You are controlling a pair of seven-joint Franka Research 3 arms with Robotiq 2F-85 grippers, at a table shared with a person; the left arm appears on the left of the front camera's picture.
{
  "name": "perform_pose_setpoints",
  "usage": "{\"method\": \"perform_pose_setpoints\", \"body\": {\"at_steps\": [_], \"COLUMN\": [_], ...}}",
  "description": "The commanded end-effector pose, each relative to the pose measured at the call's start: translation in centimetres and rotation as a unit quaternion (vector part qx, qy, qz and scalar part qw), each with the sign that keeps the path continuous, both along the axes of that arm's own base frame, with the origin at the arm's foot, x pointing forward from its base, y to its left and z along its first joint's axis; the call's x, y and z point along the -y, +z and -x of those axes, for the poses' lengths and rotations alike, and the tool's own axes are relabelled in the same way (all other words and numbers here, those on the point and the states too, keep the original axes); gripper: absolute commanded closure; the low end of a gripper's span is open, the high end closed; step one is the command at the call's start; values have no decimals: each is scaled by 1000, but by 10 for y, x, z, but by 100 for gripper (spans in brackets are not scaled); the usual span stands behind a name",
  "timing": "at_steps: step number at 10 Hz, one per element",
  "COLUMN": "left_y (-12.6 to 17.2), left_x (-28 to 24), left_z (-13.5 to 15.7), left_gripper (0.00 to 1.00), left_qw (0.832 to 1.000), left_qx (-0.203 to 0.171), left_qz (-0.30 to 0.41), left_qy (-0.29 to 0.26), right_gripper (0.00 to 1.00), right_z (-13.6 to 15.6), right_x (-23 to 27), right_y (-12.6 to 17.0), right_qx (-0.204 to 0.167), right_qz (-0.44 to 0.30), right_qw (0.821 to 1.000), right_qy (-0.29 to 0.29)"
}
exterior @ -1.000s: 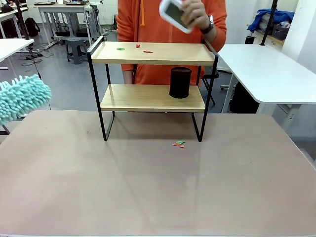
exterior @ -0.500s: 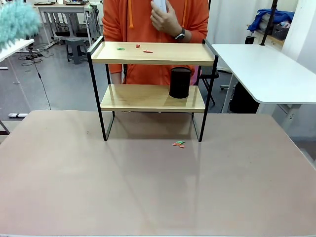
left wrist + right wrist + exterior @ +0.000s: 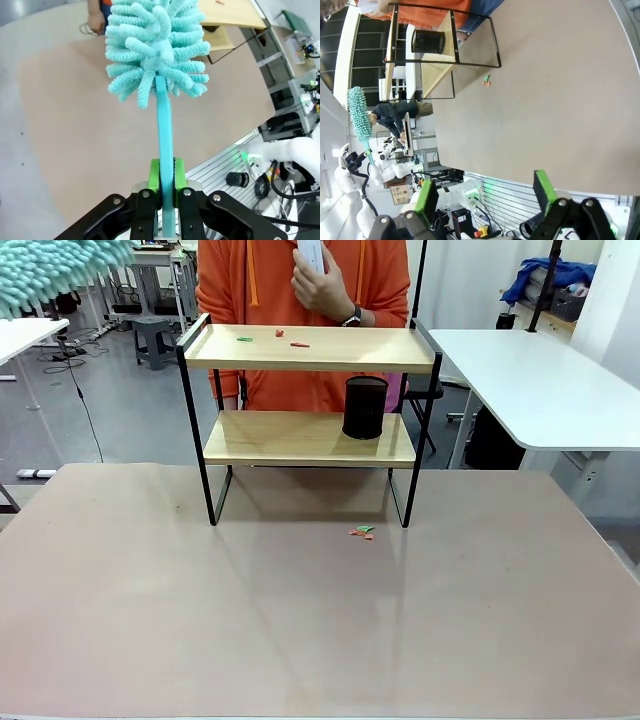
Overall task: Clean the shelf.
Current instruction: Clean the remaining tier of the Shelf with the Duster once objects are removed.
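The shelf (image 3: 310, 348) stands at the table's far middle, with small red and green scraps (image 3: 280, 334) on its top board and a black cup (image 3: 364, 407) on its lower board. A fluffy teal duster (image 3: 55, 270) hangs high at the far left, well clear of the shelf. In the left wrist view my left gripper (image 3: 166, 167) is shut on the duster's handle (image 3: 164, 125), with the duster's head (image 3: 155, 45) above it. My right gripper (image 3: 485, 192) stands open, far back from the shelf (image 3: 437, 70) and high over the table.
More red and green scraps (image 3: 362, 532) lie on the brown table (image 3: 300, 620) in front of the shelf's right legs. A person in orange stands behind the shelf, holding a white object (image 3: 310, 255) above the top board. White tables flank both sides.
The duster has risen from mid-height at the left edge to the top left corner. The person's hand with the white object has shifted left above the shelf.
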State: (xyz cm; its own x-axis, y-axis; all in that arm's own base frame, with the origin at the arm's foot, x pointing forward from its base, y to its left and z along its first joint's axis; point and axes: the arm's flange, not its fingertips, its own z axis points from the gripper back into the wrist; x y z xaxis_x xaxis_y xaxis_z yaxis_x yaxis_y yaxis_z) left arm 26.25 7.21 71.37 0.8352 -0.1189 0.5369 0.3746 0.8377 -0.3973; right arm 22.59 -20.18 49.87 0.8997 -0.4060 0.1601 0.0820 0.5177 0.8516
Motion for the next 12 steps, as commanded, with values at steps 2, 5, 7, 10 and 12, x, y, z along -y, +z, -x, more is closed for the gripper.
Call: {"method": "perform_pose_setpoints", "body": {"at_steps": [2, 5, 7, 10, 12], "left_y": [11, 19, 11, 7, -5], "left_x": [69, 139, 175, 224, 247], "left_z": [-10, -43, -59, -86, -100], "left_gripper": [87, 87, 87, 87, 87], "left_qw": [993, 989, 984, 978, 974], "left_qx": [10, -24, -31, -38, -43], "left_qz": [-79, -124, -155, -185, -207], "left_qy": [92, 75, 76, 88, 86], "right_gripper": [0, 0, 0, 0, 0], "right_z": [-1, -1, -1, -1, -1], "right_x": [-1, -1, -1, -1, -1], "right_y": [0, 0, 0, 0, 0], "right_qx": [15, 15, 15, 15, 15], "right_qz": [-3, -3, -3, -3, -3], "right_qw": [1000, 1000, 1000, 1000, 1000], "right_qy": [3, 3, 3, 3, 3]}}
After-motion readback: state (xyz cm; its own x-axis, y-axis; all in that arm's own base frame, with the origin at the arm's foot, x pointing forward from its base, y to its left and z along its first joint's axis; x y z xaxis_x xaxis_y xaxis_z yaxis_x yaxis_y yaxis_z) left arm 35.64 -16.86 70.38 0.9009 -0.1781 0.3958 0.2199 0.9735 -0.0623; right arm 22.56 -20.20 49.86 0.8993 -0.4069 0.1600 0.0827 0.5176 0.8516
